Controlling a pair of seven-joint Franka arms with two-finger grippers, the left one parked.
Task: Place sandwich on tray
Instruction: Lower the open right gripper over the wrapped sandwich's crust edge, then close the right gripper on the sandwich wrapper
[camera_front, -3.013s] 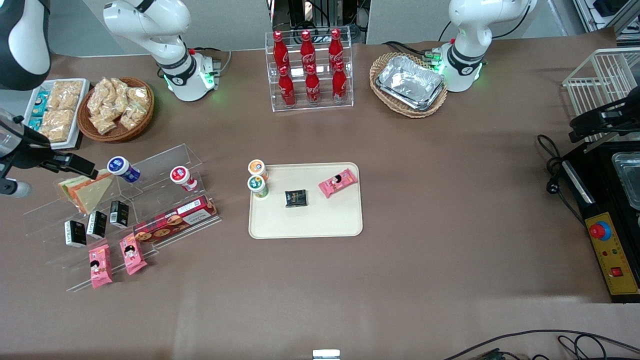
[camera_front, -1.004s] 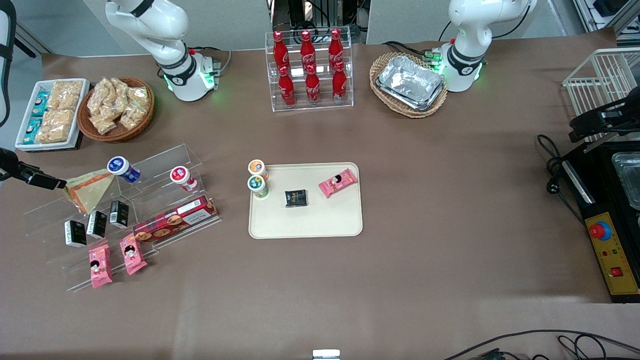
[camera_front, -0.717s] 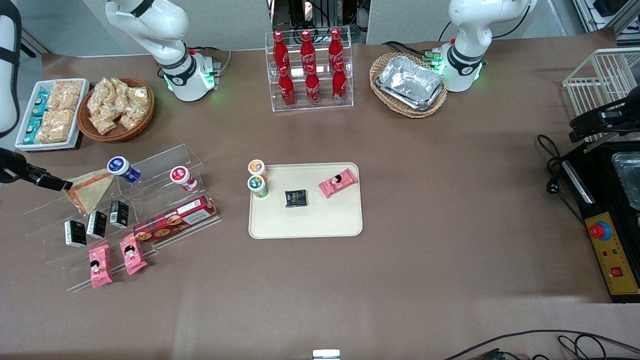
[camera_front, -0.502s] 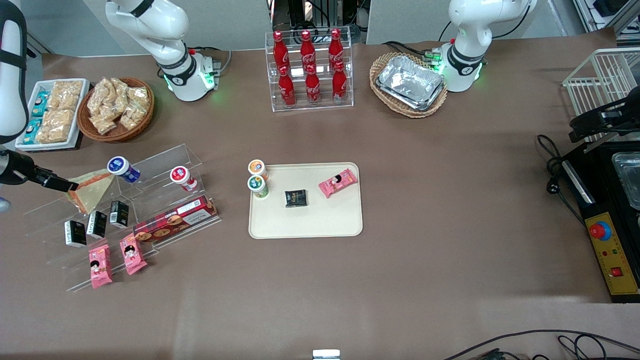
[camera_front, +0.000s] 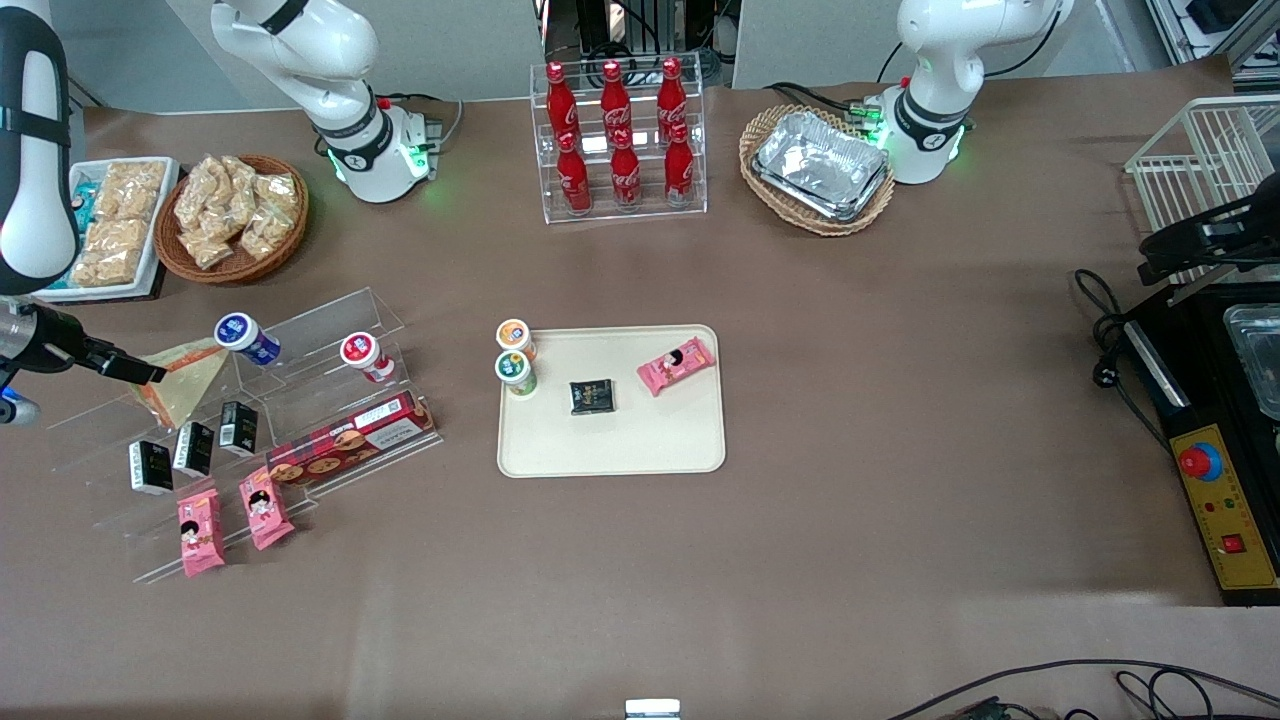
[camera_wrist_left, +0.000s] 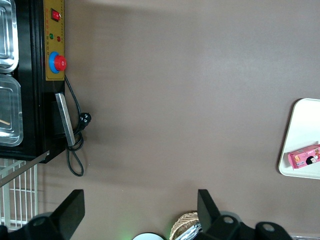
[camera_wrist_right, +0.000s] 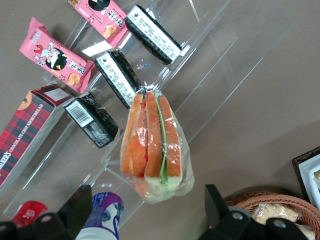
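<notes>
Gripper (camera_wrist_right: 145, 210) spread wide, poised right at the sandwich (camera_wrist_right: 152, 145); tray (camera_front: 640, 440) well apart.

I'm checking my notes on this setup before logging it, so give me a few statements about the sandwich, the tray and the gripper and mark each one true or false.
1. The sandwich is on the clear acrylic display stand, not on the tray. True.
2. The tray holds nothing at all. False: a pink snack packet and a small black packet lie on it.
3. The gripper is at the sandwich's edge, its fingers spread wide in the right wrist view. True.
4. The red bottles stand on the tray. False: they stand in a clear rack farther from the front camera.
5. Foil trays sit in a wicker basket. True.
</notes>
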